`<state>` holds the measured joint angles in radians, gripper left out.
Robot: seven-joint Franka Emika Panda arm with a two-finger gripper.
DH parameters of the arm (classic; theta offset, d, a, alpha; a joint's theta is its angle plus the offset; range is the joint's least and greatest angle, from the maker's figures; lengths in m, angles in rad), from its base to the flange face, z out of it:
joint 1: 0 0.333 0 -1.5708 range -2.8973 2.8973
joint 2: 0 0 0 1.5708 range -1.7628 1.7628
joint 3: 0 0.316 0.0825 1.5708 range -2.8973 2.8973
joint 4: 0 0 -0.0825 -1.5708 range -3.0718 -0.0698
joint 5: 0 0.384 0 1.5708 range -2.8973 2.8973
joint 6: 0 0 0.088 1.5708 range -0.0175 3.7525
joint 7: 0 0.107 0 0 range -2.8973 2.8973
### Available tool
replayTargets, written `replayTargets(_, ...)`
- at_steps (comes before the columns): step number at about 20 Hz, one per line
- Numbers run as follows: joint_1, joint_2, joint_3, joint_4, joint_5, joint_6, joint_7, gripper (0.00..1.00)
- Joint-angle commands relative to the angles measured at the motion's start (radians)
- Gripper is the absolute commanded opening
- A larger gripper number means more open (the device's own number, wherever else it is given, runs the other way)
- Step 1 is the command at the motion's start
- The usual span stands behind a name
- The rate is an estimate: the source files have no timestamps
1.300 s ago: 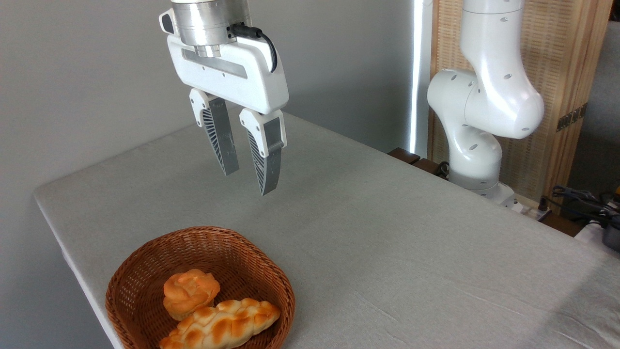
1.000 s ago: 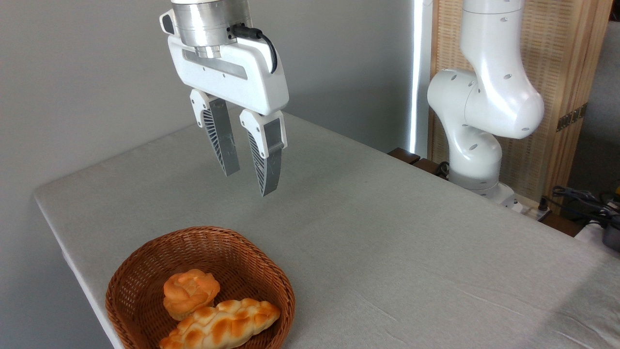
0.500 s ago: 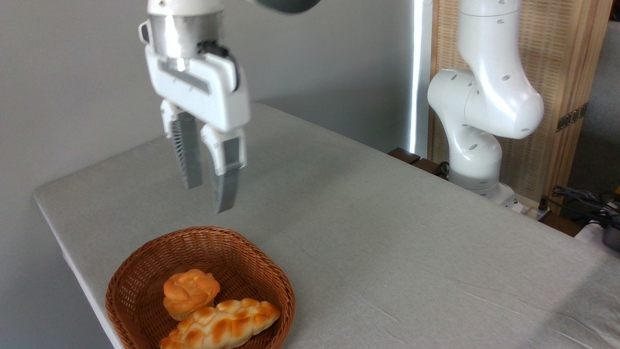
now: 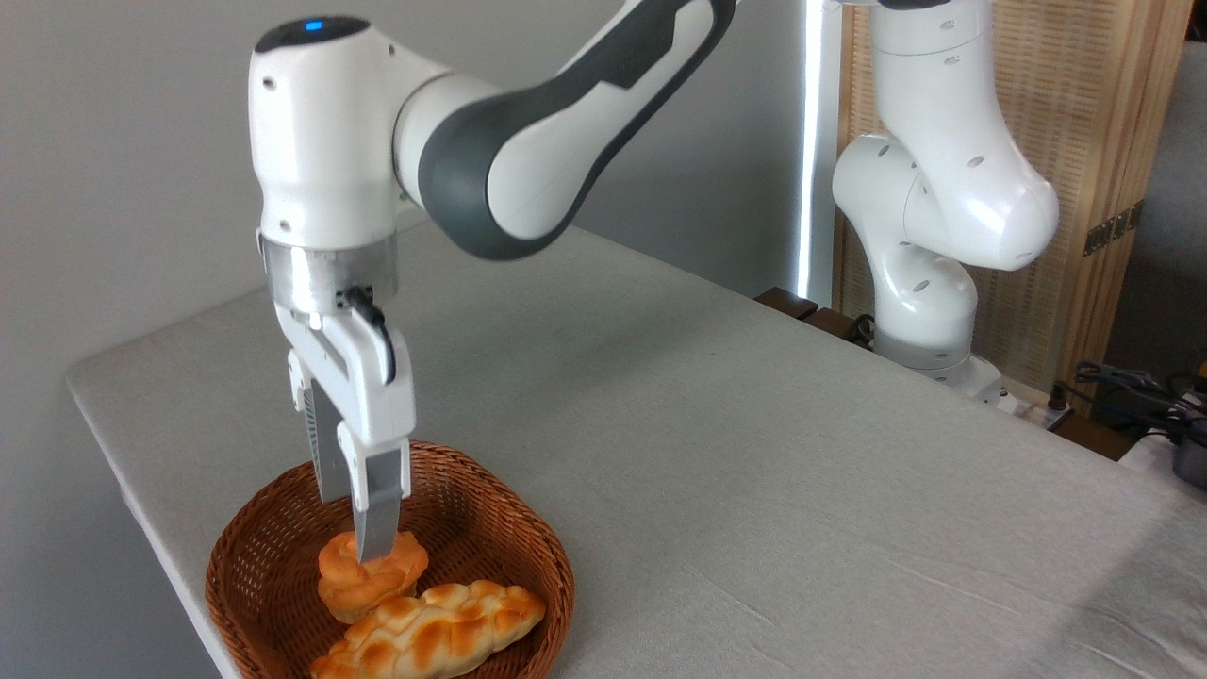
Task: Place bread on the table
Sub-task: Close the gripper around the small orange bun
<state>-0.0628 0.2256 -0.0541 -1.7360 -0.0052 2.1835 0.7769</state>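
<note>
1. The bread (image 4: pixel 372 577) lies inside the brown wicker basket (image 4: pixel 528 552), in its middle and toward the left, and its lower side touches the braided loaf (image 4: pixel 434 639).

2. The gripper (image 4: pixel 354 533) points straight down onto the bun. The nearer finger (image 4: pixel 377 514) crosses the swirled top, and the other finger is plainly visible to its left. The fingers are open and not yet clenched on the bun.

3. I judge the step in hand to be the grasp. To do it well, the fingers should pass down on both sides of the bun and close on its wider middle, not on the knotted top, which could slip out. The squeeze should be gentle, since the bun looks soft.

4. The lift should go straight up until the bun is above the basket rim, and only then move sideways.

5. The loaf is the main obstacle. It presses against the bun, so a finger that goes too low on that side may catch it or drag it up.

6. The basket wall is near the far finger. The basket stands close to the front left corner of the table (image 4: pixel 754 453), so a sideways push may move it toward the edge.

7. To the right of the basket the grey table is bare and gives much room to put the bun down.
</note>
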Motion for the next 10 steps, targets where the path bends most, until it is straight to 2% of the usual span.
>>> replayTargets(1,0.004,0.015,0.004,-0.011,0.007,0.018,0.074,1.0)
replayTargets(3,0.004,0.035,0.004,-0.017,0.01,0.028,0.085,1.0)
replayTargets(4,0.004,0.038,0.004,-0.028,0.039,0.054,0.09,1.0)
replayTargets(5,0.004,0.04,0.004,-0.048,0.097,0.088,0.09,0.99)
replayTargets(6,0.004,0.04,0.002,-0.071,0.158,0.114,0.09,0.83)
replayTargets(7,0.004,0.04,0.0,-0.086,0.192,0.127,0.087,0.69)
replayTargets(9,0.004,0.04,-0.004,-0.091,0.202,0.127,0.088,0.3)
replayTargets(10,0.004,0.04,-0.006,-0.091,0.203,0.127,0.09,0.21)
